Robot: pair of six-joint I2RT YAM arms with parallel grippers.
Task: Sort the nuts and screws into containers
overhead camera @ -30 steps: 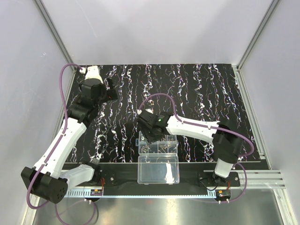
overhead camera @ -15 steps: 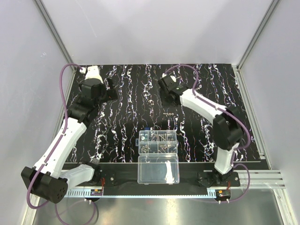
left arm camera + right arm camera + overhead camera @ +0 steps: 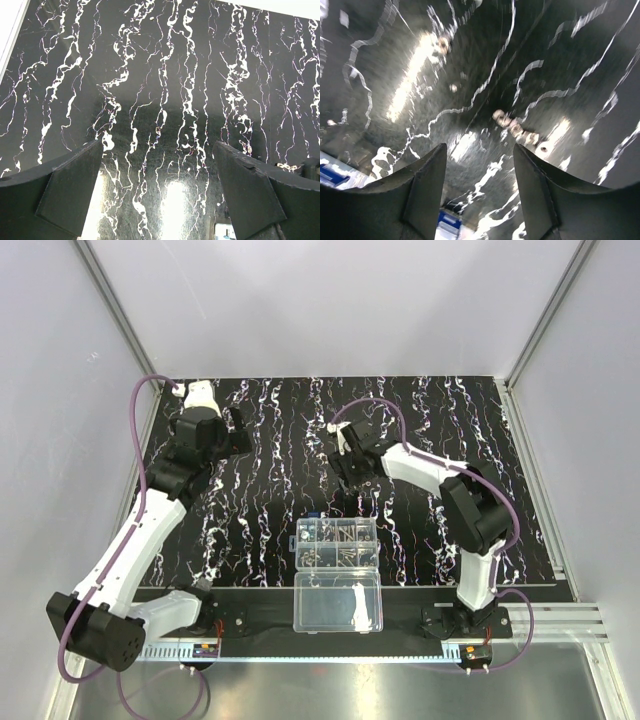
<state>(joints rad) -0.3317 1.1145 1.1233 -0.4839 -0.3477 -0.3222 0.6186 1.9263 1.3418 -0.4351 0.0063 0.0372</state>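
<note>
A short row of small silvery nuts (image 3: 520, 131) lies on the black marbled mat, just past my right gripper's (image 3: 480, 150) fingertips and a little to their right. Another nut (image 3: 441, 45) lies farther off. That gripper is open with nothing between its fingers; from above it (image 3: 345, 473) hovers at mid-mat, beyond the containers (image 3: 338, 543). These are compartments of a clear organizer box, with small dark metal parts in them, some slim like screws (image 3: 348, 534). My left gripper (image 3: 238, 430) is open at the far left over bare mat, its wrist view (image 3: 159, 145) showing nothing held.
The box's clear undivided lid (image 3: 338, 602) lies open toward the near edge. A blue piece (image 3: 449, 220) shows blurred below my right fingers. Grey walls and aluminium rails (image 3: 535, 470) bound the mat on the sides.
My right arm left the organizer box, swung out to the far mat, then came back a little and lower over the nuts, jaws widening. The left arm stayed put.
</note>
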